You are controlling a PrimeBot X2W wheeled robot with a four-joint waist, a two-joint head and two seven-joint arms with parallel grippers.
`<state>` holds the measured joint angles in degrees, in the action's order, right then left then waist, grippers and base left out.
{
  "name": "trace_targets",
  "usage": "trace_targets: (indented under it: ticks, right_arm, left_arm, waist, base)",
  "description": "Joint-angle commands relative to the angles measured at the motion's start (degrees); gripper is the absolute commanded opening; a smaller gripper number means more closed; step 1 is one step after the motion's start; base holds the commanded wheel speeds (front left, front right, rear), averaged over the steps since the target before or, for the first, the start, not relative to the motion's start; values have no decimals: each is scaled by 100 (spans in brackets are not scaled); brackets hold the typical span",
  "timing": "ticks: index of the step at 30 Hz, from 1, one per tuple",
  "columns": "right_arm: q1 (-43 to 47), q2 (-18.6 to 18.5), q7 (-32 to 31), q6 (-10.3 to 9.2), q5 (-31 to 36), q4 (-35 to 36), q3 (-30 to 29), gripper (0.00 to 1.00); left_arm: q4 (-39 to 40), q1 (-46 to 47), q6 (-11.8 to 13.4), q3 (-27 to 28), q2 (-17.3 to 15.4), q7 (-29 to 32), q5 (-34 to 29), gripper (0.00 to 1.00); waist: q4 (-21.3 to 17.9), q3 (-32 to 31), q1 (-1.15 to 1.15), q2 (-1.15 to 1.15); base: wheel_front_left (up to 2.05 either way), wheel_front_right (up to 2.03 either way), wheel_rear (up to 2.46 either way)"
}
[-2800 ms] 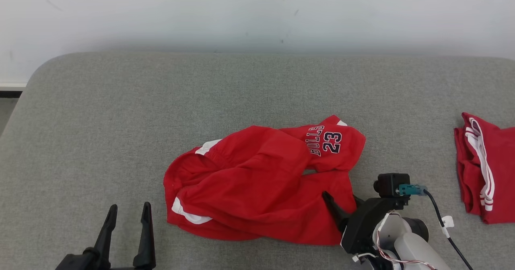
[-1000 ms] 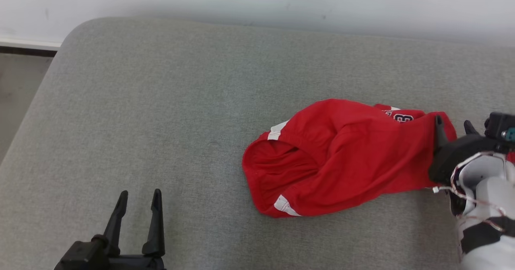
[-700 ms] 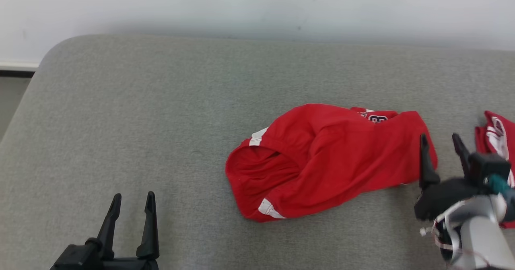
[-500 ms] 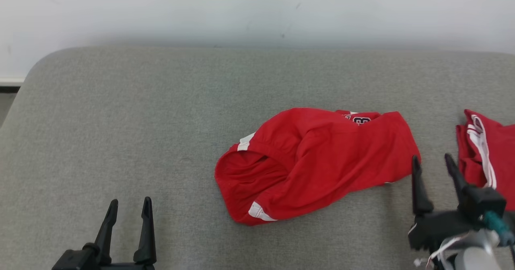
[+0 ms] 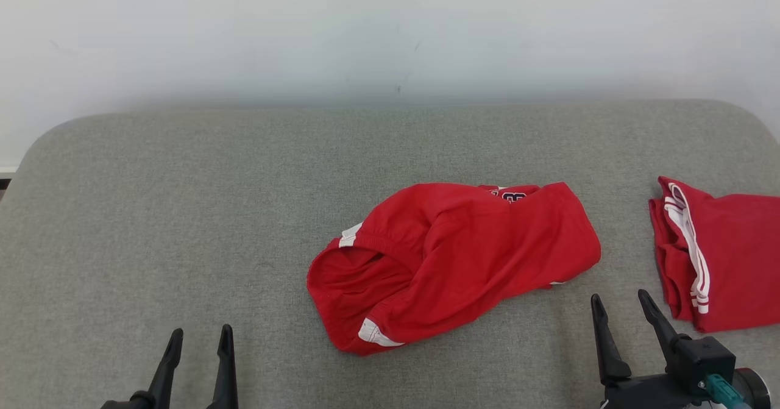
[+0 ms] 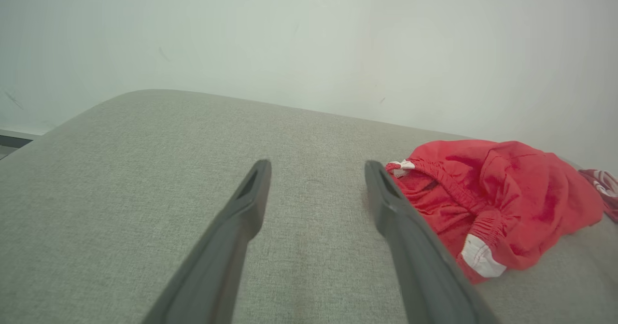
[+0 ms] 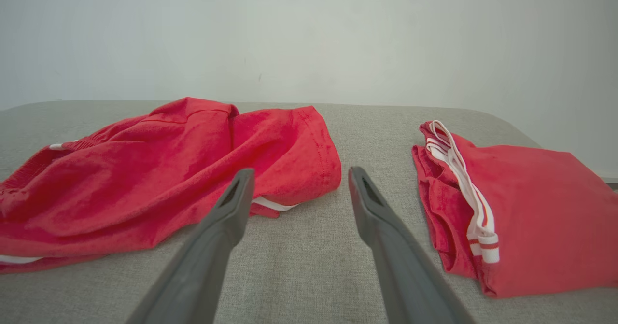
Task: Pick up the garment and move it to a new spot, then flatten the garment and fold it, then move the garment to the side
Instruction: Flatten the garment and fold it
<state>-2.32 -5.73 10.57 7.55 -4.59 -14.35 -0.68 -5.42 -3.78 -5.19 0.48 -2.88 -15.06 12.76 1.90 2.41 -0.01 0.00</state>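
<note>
Grey padded surface [image 5: 183,214], pale wall [image 5: 390,31] behind.
Crumpled garment [image 5: 451,263] is laid mid-surface, folded red pile [image 5: 725,256] at right; left gripper [image 5: 202,331] and right gripper [image 5: 618,296] are held spread, nothing gripped.

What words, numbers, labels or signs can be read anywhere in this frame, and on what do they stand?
None can be read in full.
On the shorts: a scrap of dark, white-edged print at the far edge, mostly tucked into a fold; too little shows to read it.
On the folded garment: white stripes, no text.
</note>
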Motion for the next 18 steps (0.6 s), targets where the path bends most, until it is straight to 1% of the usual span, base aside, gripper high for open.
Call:
trace_targets:
  ticks: [1,8,11,16,18]
  right_arm:
    - [50,14,-20,-15,-70,33,6,100]
    - [67,18,-76,-15,-107,63,-7,100]
    - [109,54,-87,-15,-98,84,17,100]
    - [93,74,-117,-15,-118,111,101,100]
    - [30,66,-121,-15,-136,115,147,100]
  left_arm:
    - [-15,-42,-20,-19,-3,-11,-12,100]
    - [-252,283,-84,-267,-2,-5,-20,100]
    - [-505,658,-145,-524,0,298,130,100]
    - [-1102,1483,-223,-1120,-5,1520,1263,100]
    - [-1353,1785,-226,-1290,-5,1907,1881,100]
  waist:
    - [-11,-13,1,0]
    - [-20,-17,1,0]
    - [-40,-20,1,0]
    - [-173,8,1,0]
    - [-277,44,1,0]
  base:
    - [0,0,0]
    - [0,0,0]
    - [0,0,0]
    - [0,0,0]
    - [0,0,0]
